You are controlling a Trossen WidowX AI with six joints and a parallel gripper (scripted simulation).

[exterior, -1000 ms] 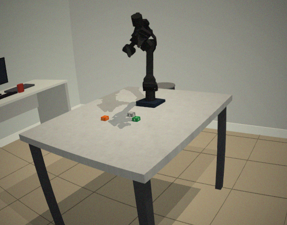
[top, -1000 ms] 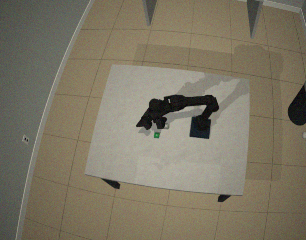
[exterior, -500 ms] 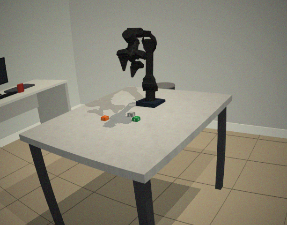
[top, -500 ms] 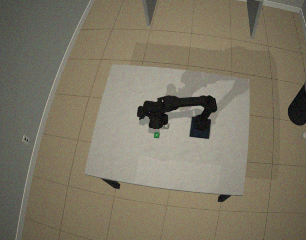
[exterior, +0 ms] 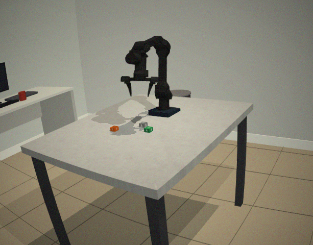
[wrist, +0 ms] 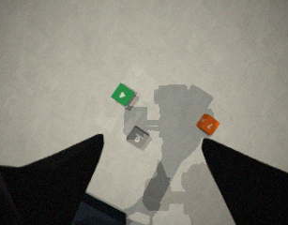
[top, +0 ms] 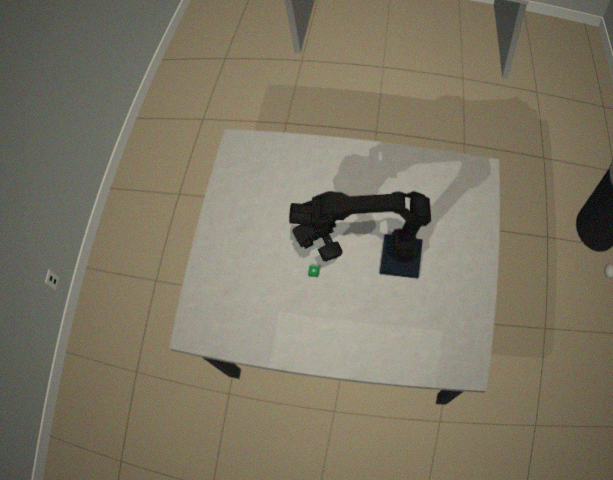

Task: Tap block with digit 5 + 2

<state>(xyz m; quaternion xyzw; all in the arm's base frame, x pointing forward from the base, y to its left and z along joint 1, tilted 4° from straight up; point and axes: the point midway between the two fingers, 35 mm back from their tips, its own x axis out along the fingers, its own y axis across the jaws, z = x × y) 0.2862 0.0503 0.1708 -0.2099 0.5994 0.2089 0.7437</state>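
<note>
High above the middle of the white desk (exterior: 177, 147), my black arm (exterior: 161, 66) bends over and points its hand (exterior: 138, 91) straight down, its two dark fingertips (exterior: 129, 91) spread wide with nothing between them. From the exterior view the hand hangs well above the desk surface, to the left of the arm's dark blue base (exterior: 164, 112), which sits toward the back of the desk.

Three small blocks lie on the desk in front of the base, in the arm's grey shadow. In the exterior view an orange block (exterior: 114, 128) sits furthest left, a grey block (exterior: 143, 124) lies right of it, and a green block (exterior: 148, 129) rests just beside the grey one, slightly nearer the camera.

Through the wrist view I look straight down between the two black fingers, which fill the lower left and lower right corners. The green block (wrist: 123, 94) lies left of centre, in the upper half of the frame. The grey block (wrist: 137, 137) sits near the centre, just below the green one. The orange block (wrist: 208, 124) lies at the right, just beside the tip of the right finger in the frame, apart from the other two. Each block shows a small white mark on its top face, but I cannot read the digits, so I cannot tell which block carries the seven.

From the top view only the green block (top: 313, 270) shows clearly, just below the hand (top: 316, 245).
</note>
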